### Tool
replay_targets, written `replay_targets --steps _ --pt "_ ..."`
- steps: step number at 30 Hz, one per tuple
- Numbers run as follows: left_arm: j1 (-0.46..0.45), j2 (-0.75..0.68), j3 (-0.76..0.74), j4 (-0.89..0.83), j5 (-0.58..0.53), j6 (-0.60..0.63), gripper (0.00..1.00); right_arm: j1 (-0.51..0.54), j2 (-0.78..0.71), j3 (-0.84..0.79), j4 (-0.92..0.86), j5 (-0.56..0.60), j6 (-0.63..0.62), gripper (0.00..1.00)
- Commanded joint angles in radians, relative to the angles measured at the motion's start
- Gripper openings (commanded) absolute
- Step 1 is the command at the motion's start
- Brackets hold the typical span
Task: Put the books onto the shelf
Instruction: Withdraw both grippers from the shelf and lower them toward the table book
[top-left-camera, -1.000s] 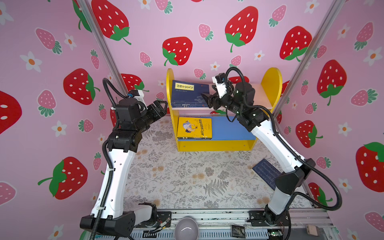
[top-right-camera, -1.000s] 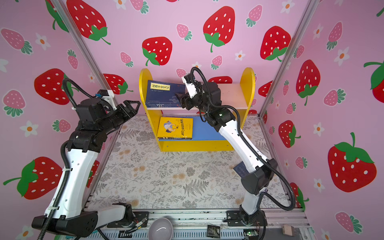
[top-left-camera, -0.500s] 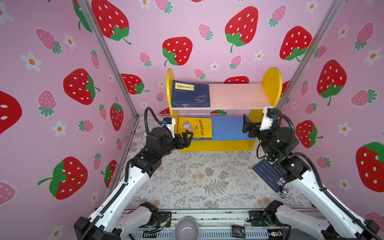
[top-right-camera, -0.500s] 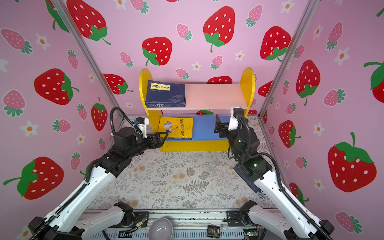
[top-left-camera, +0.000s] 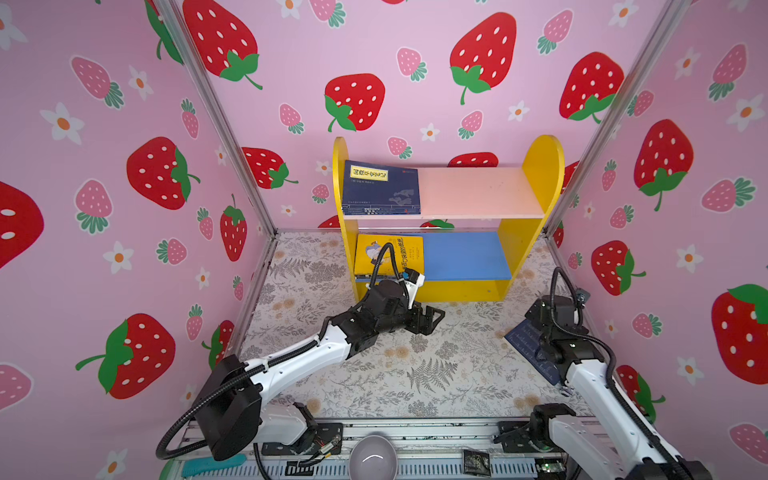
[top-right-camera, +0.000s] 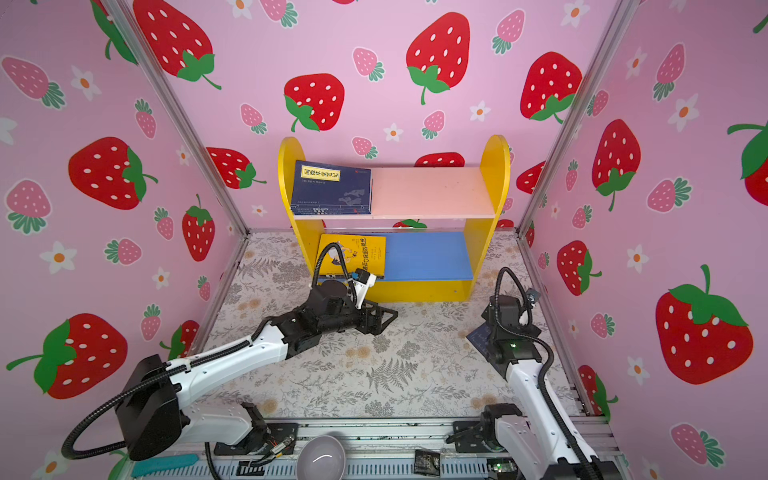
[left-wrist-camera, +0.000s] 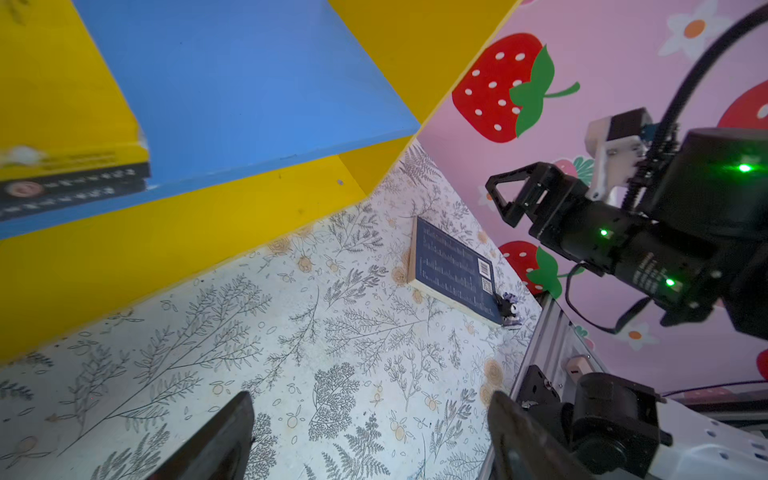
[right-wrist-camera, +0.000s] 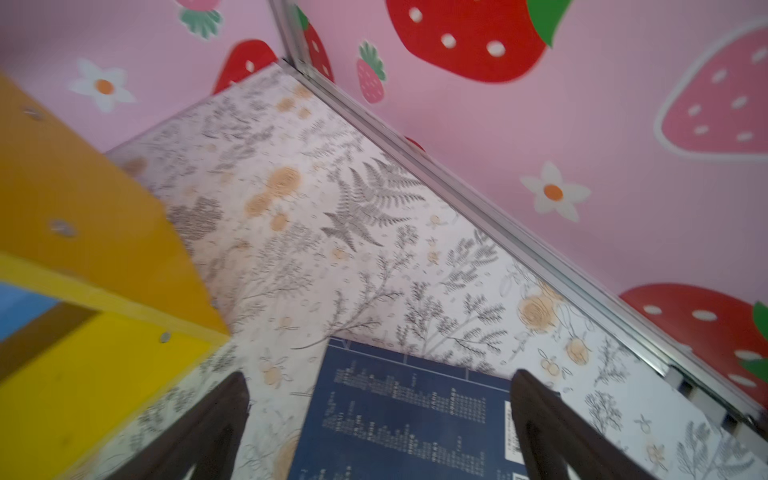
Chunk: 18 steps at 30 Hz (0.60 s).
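The shelf (top-left-camera: 540, 166) (top-right-camera: 492, 166) stands at the back in both top views. A stack of navy books (top-left-camera: 380, 189) (top-right-camera: 332, 187) lies on the left of its pink upper board. A yellow book (top-left-camera: 370, 253) (top-right-camera: 365, 251) tops a small stack on the blue lower board (left-wrist-camera: 249, 83). One more navy book (top-left-camera: 525, 345) (top-right-camera: 478, 338) (left-wrist-camera: 453, 266) (right-wrist-camera: 399, 415) lies flat on the floor at the right, partly hidden by the right arm. My right gripper (right-wrist-camera: 379, 386) (top-left-camera: 536, 313) hangs open well above this book. My left gripper (left-wrist-camera: 370, 411) (top-left-camera: 434, 322) (top-right-camera: 386, 320) is open and empty over the floor before the shelf.
Pink strawberry walls with aluminium posts (top-left-camera: 598, 120) close in three sides. A floral mat (top-left-camera: 415, 374) covers the floor. A grey bowl (top-left-camera: 372, 457), a teal tool (top-left-camera: 212, 465) and a small black packet (top-left-camera: 476, 461) lie on the front rail.
Both arms have come down from shelf height towards the floor. The left gripper has swung right, in front of the shelf. The right gripper has left the upper board and now hovers over the floor book.
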<state>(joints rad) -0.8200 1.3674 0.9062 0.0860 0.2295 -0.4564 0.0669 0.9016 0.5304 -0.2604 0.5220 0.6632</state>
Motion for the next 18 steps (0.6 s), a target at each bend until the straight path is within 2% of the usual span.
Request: replay_targets --steps 1,3,4,6,10,14,18 --pt "-0.023 0.024 0.017 0.080 0.012 -0.014 0.91 -0.163 0.056 -0.031 0.027 -0.187 0.061 1.00" --pt "-0.028 0.033 0.017 0.087 0.018 -0.019 0.92 -0.255 0.094 -0.055 0.035 -0.247 0.059 1.00" --pt "-0.028 0.034 0.017 0.089 0.015 -0.019 0.92 -0.277 0.109 -0.063 0.039 -0.234 0.057 1.00" --pt "-0.029 0.035 0.019 0.084 0.009 -0.015 0.92 -0.283 0.127 -0.072 0.034 -0.166 0.067 1.00" --pt "-0.029 0.036 0.031 0.070 -0.001 -0.010 0.92 -0.310 0.173 -0.089 0.030 -0.114 0.104 1.00" --pt "-0.029 0.039 0.036 0.067 -0.009 -0.014 0.92 -0.344 0.238 -0.109 0.063 -0.139 0.105 1.00" --pt "-0.028 0.041 0.039 0.051 -0.026 -0.017 0.92 -0.353 0.290 -0.123 0.119 -0.213 0.079 1.00"
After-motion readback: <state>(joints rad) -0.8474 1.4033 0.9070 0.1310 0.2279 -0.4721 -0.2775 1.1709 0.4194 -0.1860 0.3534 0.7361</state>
